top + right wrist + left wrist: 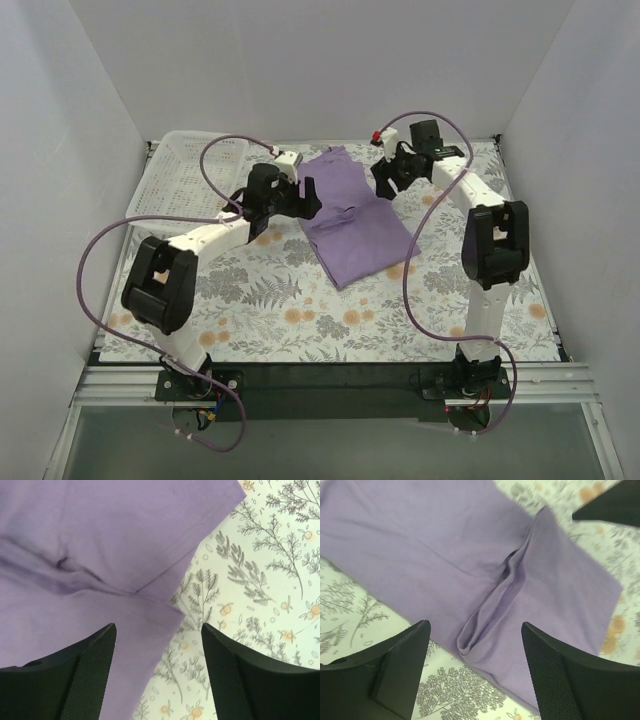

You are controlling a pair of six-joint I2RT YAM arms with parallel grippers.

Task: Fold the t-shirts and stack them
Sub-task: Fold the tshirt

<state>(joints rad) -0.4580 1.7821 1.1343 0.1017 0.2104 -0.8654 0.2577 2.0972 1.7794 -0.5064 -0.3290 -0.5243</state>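
Rumpled lavender-purple cotton t-shirt (pixel 355 225) lies far centre | left gripper (pixel 475 626) and right gripper (pixel 159 626) flank it, gaping wide, holding nothing | advice: pinch matching edges together; smooth centre crease first

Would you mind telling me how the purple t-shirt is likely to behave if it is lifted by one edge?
The t-shirt would probably hang limp: it lies flat, with soft creases and a puckered fold at its middle. It looks thin and likely light. Pushed, it would probably bunch up rather than slide whole, as those wrinkles suggest.
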